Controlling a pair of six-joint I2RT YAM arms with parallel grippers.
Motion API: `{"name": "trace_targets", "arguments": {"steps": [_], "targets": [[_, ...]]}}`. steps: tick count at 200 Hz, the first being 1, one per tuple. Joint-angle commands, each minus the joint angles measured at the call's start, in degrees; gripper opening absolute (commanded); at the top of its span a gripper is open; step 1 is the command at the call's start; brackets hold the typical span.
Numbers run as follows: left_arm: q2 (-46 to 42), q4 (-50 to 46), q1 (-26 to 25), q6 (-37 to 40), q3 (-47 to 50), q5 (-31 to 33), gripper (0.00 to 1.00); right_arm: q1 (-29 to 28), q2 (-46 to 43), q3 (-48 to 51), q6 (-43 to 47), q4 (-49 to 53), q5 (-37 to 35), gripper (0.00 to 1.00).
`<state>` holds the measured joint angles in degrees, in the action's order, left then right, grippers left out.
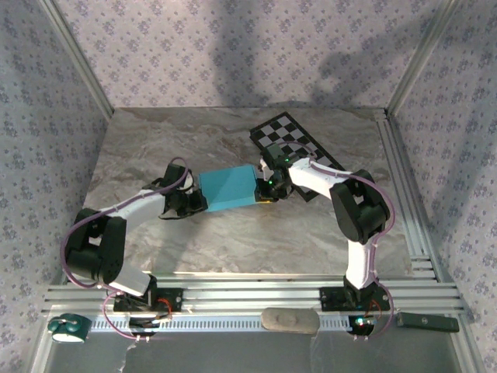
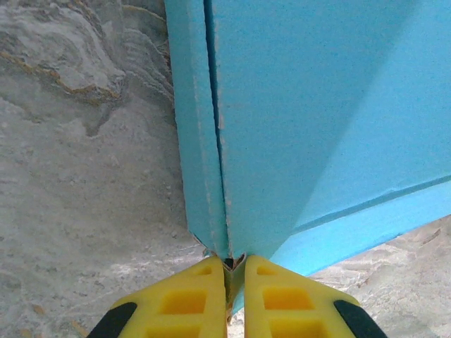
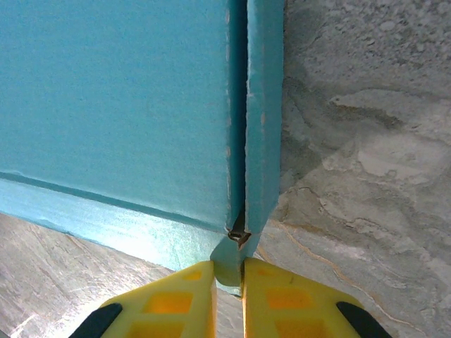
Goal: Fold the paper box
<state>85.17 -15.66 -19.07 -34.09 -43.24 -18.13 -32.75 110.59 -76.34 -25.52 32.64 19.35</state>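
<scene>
The paper box lies on the marbled tabletop, midway between the two arms, as a flat turquoise rectangle with its long axis running left to right. Just beyond its right end a black-and-white checkerboard is laid; whether the two touch cannot be told.

The left tool is closed on the box's left end. In the left wrist view its yellow fingers are pressed together over a thin cardboard edge, at the seam where a narrow side panel meets the broad face. The right tool is likewise pinched on the right end, with a sliver of turquoise card caught between its fingers at the matching seam.

The box is judged to be light and thin-walled, stiff only along its creases, and easily dented if squeezed across a hollow face. Its matte surface should not be slippery. Hold is best taken at the ends, on doubled edges or flaps near a crease, with both ends supported so that the body is not twisted. Both end seams look slightly agape, so the tabs are probably not fully tucked.
</scene>
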Motion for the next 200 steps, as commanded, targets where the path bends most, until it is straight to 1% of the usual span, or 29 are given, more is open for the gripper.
{"name": "trace_targets", "arguments": {"steps": [1, 68, 111, 155, 200], "targets": [[0.15, -1.35, 0.09, 2.12, -1.65, 1.93, 0.11, 0.41, 0.67, -1.31, 1.98, 1.11, 0.43, 0.17], [1.51, 2.63, -0.25, 4.38, 0.0, 3.71, 0.09, 0.21, 1.37, 0.91, 6.23, -3.78, -0.55, 0.15], [2.05, 2.53, -0.53, 5.26, -0.16, 5.09, 0.09, 0.05, 1.42, 3.04, 7.37, -8.38, -1.2, 0.14], [2.64, 1.26, -0.42, 5.52, -1.38, 5.64, 0.09, 0.14, 0.99, 3.24, 8.36, -10.4, -0.92, 0.14], [2.31, 0.59, -0.36, 5.52, -2.27, 6.46, 0.16, 0.54, 1.08, 2.91, 9.16, -10.79, -0.86, 0.14]]}}
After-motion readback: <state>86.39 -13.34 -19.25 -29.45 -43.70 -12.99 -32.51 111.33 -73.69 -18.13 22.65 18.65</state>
